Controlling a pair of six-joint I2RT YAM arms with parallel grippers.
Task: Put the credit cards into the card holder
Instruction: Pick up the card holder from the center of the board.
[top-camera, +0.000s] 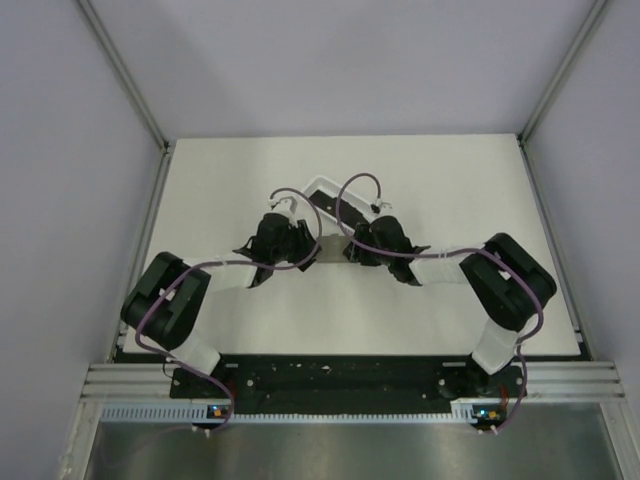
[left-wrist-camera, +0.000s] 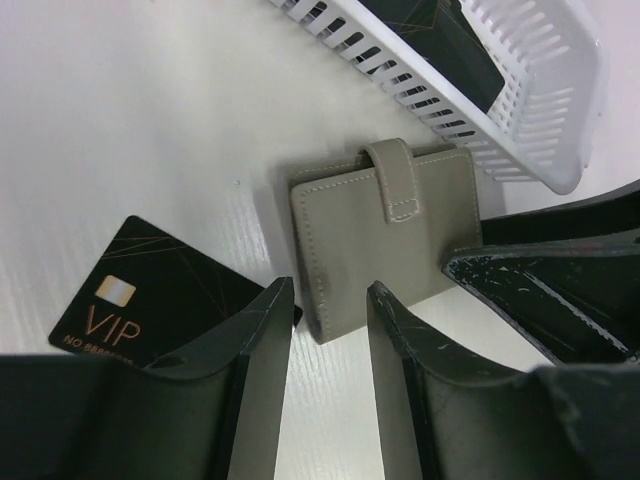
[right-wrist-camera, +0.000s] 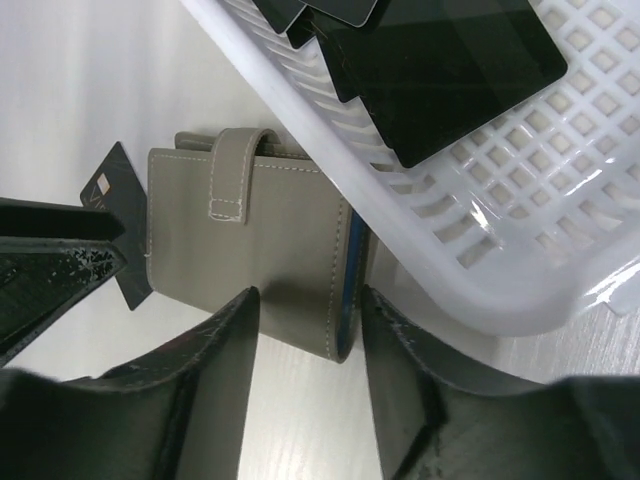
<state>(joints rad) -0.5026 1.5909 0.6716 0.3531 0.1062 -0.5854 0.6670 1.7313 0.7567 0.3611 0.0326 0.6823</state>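
A white slotted plastic basket (right-wrist-camera: 330, 130) sits on the white surface (left-wrist-camera: 120, 120) and holds several flat black cards (right-wrist-camera: 450, 70). They overlap one another on its gridded floor, and the largest lies face up nearest the right wrist camera. Just beside the basket's long wall stands the card holder (left-wrist-camera: 385, 235), a small grey-beige stitched rectangular case. It stands on its edge, closed, with its strap tab folded over the top edge, and a thin blue line shows along one side. Nothing can be seen inside it. One more black card with gold "VIP" lettering (left-wrist-camera: 140, 300) lies loose on the surface on the holder's other side, away from the basket, with a corner hidden under a finger of the left tool (left-wrist-camera: 330, 300). The left tool's jaws stand apart, with a near corner of the holder between them. The right tool (right-wrist-camera: 310, 300), coming from the opposite side, also has its jaws apart astride the holder's near edge. Whether either tool's pads touch the case cannot be told. Seen from above, the two tools meet over the holder, in front of the basket (top-camera: 322, 190)
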